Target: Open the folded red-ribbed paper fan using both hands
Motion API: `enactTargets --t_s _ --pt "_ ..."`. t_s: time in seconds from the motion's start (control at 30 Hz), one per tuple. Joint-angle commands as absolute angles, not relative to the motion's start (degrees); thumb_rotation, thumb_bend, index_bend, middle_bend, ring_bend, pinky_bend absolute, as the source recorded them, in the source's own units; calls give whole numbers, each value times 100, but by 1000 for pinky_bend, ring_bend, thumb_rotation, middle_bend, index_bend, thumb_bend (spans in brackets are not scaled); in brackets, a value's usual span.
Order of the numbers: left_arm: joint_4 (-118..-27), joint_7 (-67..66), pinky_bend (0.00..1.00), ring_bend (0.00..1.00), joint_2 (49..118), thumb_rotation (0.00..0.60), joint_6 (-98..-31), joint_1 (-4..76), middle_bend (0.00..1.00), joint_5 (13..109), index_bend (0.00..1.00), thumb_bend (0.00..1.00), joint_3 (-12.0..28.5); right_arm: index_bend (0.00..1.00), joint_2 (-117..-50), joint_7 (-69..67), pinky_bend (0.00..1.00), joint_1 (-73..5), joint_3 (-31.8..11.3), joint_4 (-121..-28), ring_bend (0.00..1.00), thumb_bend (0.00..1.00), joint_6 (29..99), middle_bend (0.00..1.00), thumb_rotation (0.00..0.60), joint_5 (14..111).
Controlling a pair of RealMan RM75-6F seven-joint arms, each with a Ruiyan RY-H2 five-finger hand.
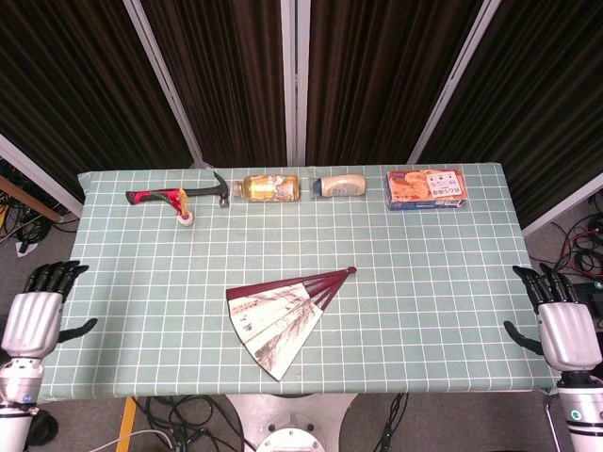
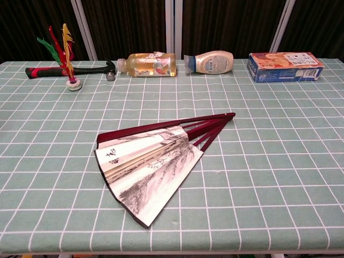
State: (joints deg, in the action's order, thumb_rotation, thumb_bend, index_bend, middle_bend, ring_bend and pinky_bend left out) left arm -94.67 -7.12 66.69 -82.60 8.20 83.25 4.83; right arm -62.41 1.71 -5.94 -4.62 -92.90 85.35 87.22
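The red-ribbed paper fan [image 1: 281, 311] lies partly spread on the green checked table [image 1: 424, 273], near its front middle; the pivot end points back right. The chest view shows the fan [image 2: 148, 164] with its inked paper leaf toward the front. My left hand [image 1: 36, 315] hovers off the table's left edge, fingers apart, holding nothing. My right hand [image 1: 561, 325] hangs off the right edge, fingers apart and empty too. Both hands are far from the fan. Neither hand appears in the chest view.
Along the back edge lie a hammer [image 1: 179, 195], a feathered shuttlecock [image 2: 65, 51], an amber bottle [image 1: 271, 186], a pale bottle [image 1: 339, 185] and an orange-and-blue box [image 1: 426, 188]. Cables lie on the floor below the front edge.
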Motion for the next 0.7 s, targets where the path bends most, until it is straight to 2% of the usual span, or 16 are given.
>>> enactTargets --t_s 0.03,0.17,0.33,0.5,0.7 --pt "-9552 -284 204 192 6526 600 -7582 1389 209 8468 223 140 695 111 -6210 153 114 -618 -493 -9297 50 113 8544 162 600 8738" --pt "-9498 97 250 223 6516 600 -6628 2124 230 8482 250 165 890 111 -6168 158 114 -652 -515 -9319 50 113 8541 162 600 8773" --pt "-9250 637 289 278 6864 600 -5320 3123 282 8188 285 221 1166 111 -6178 155 114 -660 -482 -9356 50 114 8510 162 600 8794" --pt "-8793 612 303 304 7454 600 -4198 3986 313 7573 320 223 1357 111 -6162 208 113 -657 -488 -9387 50 114 8472 162 600 8713" --pt "-8173 -72 304 333 8192 600 -3321 4795 363 6428 366 264 1386 111 -6114 308 113 -692 -508 -9451 50 114 8434 162 600 8699"
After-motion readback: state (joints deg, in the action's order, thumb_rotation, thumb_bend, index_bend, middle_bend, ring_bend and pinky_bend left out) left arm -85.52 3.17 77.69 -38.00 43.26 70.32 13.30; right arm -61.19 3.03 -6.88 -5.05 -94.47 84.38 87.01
